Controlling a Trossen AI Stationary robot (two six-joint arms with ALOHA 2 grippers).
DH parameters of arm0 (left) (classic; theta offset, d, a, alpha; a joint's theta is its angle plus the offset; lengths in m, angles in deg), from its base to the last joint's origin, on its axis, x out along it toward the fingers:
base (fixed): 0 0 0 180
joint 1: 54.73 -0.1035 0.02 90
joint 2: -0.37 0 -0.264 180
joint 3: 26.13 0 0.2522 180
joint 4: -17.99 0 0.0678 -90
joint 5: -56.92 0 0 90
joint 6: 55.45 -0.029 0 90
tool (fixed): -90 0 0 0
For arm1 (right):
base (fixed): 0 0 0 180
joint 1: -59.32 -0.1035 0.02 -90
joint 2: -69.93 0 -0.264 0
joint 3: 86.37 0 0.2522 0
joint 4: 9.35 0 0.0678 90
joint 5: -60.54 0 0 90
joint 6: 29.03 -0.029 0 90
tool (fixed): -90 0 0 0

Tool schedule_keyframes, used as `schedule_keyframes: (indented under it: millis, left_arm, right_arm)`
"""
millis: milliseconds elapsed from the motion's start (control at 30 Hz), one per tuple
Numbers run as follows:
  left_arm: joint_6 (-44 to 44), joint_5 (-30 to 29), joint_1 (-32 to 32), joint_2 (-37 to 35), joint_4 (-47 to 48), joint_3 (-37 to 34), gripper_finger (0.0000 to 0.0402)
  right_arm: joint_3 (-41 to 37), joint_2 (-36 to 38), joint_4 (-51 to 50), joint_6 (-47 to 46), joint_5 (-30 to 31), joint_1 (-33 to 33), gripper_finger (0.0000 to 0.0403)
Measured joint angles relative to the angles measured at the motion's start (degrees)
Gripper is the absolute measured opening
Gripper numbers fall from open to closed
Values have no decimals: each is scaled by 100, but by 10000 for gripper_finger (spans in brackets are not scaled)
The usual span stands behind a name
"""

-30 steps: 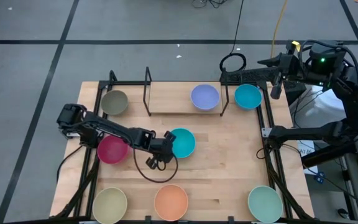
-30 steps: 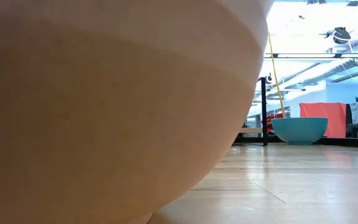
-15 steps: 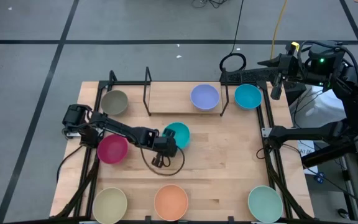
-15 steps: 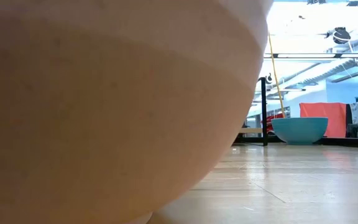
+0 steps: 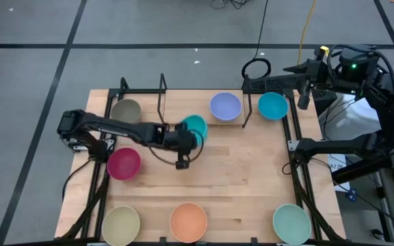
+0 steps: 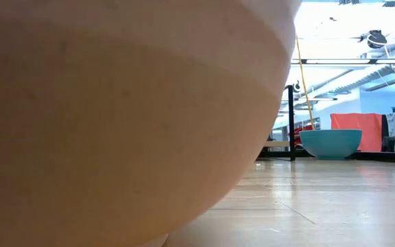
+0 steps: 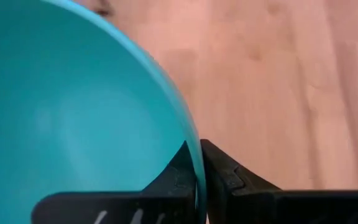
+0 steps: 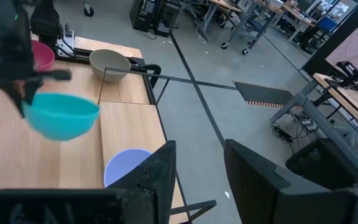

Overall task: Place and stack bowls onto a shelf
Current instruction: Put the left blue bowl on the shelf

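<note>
Wood tabletop [image 5: 252, 178] is the biggest thing, and one low light wood shelf [image 5: 183, 102] with thin black rod frames stands along its far edge. Two dark arms work here. The left arm [image 5: 108, 126] reaches from the left side toward the middle. The right arm [image 5: 334, 72] waits off the far right corner of the table.

Eight bowls show from above. The olive-grey bowl [image 5: 125, 111] sits on the table to the left of the shelf. The lavender bowl [image 5: 225, 106] sits at the right end of the shelf, and the blue bowl [image 5: 273, 106] is just beside it, to the right of the shelf's end frame. The magenta bowl [image 5: 124, 163] rests near the left edge. Three bowls line the near edge: cream bowl [image 5: 121, 225] on the left, orange bowl [image 5: 188, 222] in the middle, pale green bowl [image 5: 291, 223] on the right.

The cyan bowl [image 5: 195, 126] is up off the table, just in front of the shelf's middle. The left gripper [image 7: 199, 168] has it, with both fingers pinched tight on the rim, one inside and one outside. The right gripper [image 8: 197, 171] has its fingers spread apart and holds nothing.
</note>
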Motion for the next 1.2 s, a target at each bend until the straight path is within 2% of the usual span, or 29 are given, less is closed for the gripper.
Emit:
schedule_keyframes:
  millis: [133, 267, 400, 633, 767, 1033, 1200]
  left_arm:
    - [21, -279, -429, 29, 837, 570, 9]
    - [347, -266, -1016, 64, 1225, 667, 9]
    - [457, -285, -1579, 60, 1271, 669, 9]
    - [764, 103, -2278, 89, 1164, 669, 9]
    - [899, 284, -2496, 288, 1178, 671, 9]
    - [733, 433, -2546, 790, 1017, 671, 9]
    - [386, 993, -2542, 1095, 750, 671, 8]
  right_arm:
    - [0, -9, 0, 0, 0, 0, 128]
    - [0, -9, 0, -2, 0, 0, 128]
    - [0, -9, 0, 0, 0, 0, 128]
    - [0, -9, 0, 0, 0, 0, 128]
    - [0, -9, 0, 121, 0, 0, 128]
    - [0, -9, 0, 149, 0, 0, 128]
    - [0, -9, 2, 149, 0, 0, 128]
